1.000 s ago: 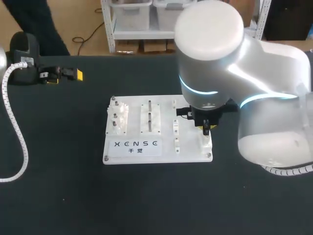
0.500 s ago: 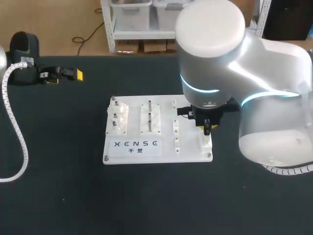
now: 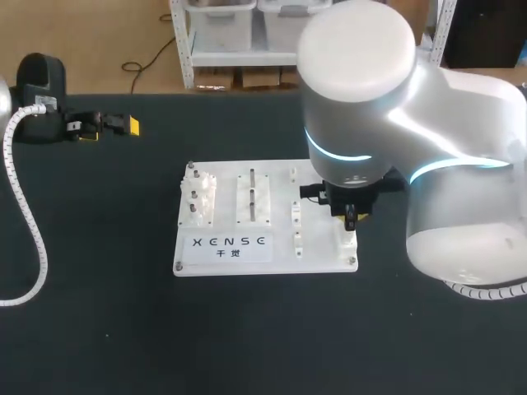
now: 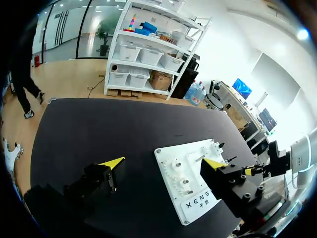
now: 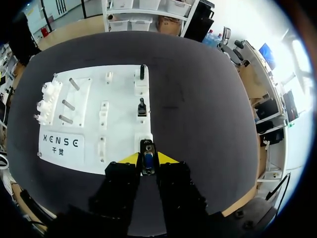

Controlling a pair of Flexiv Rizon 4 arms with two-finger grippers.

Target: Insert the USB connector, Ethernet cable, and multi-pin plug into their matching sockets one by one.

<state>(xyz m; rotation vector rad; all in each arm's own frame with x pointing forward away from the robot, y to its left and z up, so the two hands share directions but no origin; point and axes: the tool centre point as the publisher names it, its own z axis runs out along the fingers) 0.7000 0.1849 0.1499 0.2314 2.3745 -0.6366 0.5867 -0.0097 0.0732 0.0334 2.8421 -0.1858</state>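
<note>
One view, right wrist, shows right gripper [image 5: 147, 159] pinching connector [image 5: 146, 150].

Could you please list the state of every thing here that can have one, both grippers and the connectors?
left gripper: jaws open, empty, away from the board.
right gripper: jaws shut on the held connector.
held connector: upright, at the nearest right-column socket; seated or not, cannot tell.
middle connector: upright, looks plugged in.
farthest connector: upright, looks plugged in.
</note>
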